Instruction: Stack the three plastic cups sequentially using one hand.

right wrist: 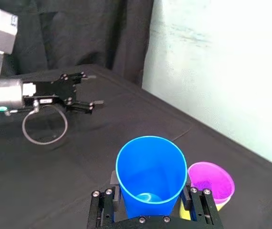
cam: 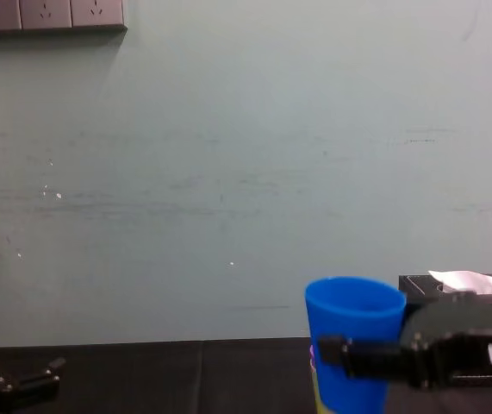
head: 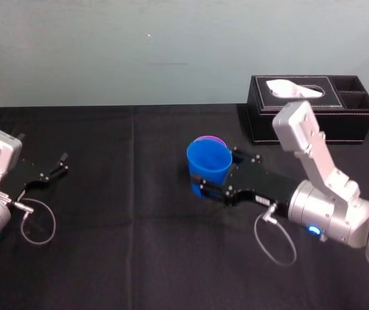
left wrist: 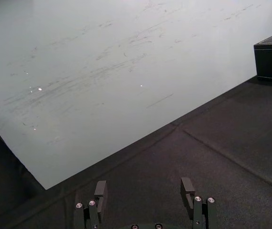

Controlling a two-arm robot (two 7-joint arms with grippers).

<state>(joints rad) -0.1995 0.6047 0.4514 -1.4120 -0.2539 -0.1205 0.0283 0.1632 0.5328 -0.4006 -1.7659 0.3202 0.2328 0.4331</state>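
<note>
Nearest to us, in the lower right of the head view, the right gripper (head: 218,173) reaches from its silver-and-white arm toward the middle of the frame. Its fingers (right wrist: 201,206) are clamped on the blue cup (head: 209,166), one on each side of the wall a little below the rim. The cup is upright with its mouth open to the top. In the chest view it sits at the lower middle right, with the black finger bar across its front. Its base is lifted clear of the black-clothed table (head: 139,258).

In the lower left of the head view the left gripper (head: 52,169) rests low over the cloth, well apart from the cups. Its fingers are spread wide with nothing between them. A thin cable loop (head: 39,227) hangs beside its wrist.

Just behind the blue cup, and partly hidden by it, is the purple cup (right wrist: 211,180). In the right wrist view it sits nested inside the yellow-green cup (right wrist: 184,212), of which we see only a narrow strip under the purple rim and beside the blue wall. The blue cup's rim shows higher in that frame than the purple one.

Farther back, in the upper right of the head view, the black tissue box (head: 310,119) stands on the table with a white tissue poking from its slot. Beyond it rises the pale green wall (head: 139,51), with sockets (cam: 47,14) in the upper left of the chest view.
</note>
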